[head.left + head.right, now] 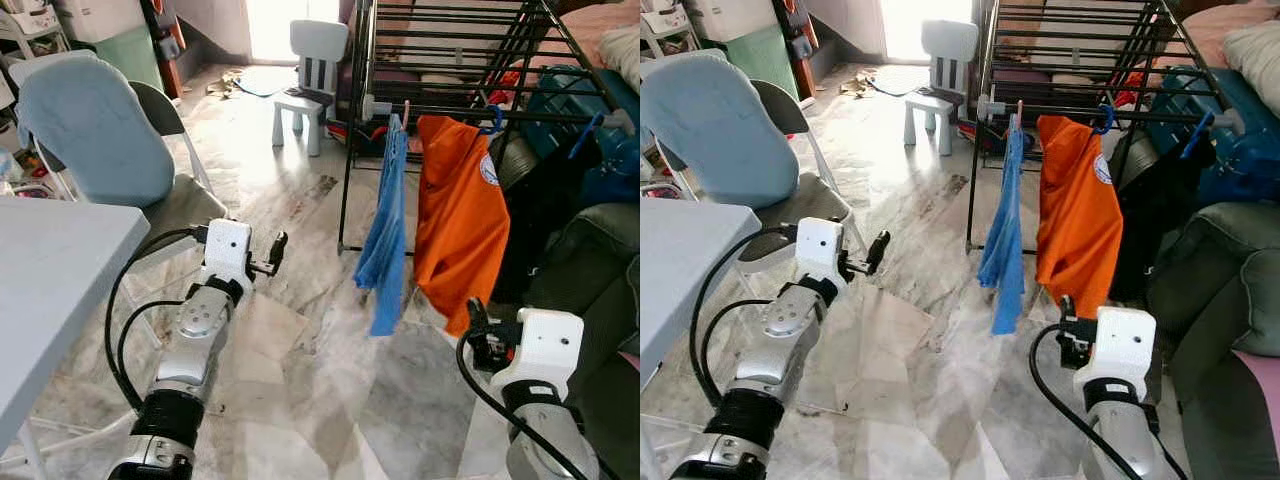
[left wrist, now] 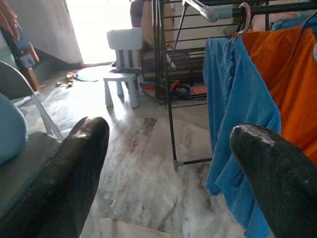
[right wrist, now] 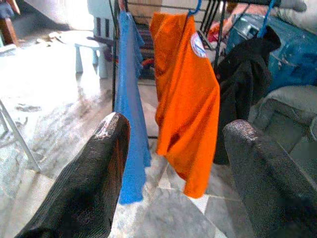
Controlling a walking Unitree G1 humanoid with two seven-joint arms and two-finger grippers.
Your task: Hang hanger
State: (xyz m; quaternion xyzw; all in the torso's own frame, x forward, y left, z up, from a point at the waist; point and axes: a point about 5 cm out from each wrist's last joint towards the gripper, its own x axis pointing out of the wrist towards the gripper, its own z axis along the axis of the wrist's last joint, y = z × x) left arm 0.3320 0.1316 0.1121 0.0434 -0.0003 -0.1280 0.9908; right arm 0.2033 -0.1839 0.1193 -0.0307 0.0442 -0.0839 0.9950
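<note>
A blue garment [image 1: 385,235] and an orange shirt [image 1: 460,220] are seen hung on hangers from the drying rack [image 1: 450,110]. Both the left gripper [image 2: 168,173] and the right gripper [image 3: 173,173] are held spread, empty.

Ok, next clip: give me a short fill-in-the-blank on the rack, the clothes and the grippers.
1. The garment hanging between the blue garment and the black garment is ____.
2. Both the left gripper and the right gripper are open and hold ____.
3. The clothes hang from a black drying ____.
4. The small chair beyond the rack is ____.

Missing: orange; nothing; rack; white
</note>
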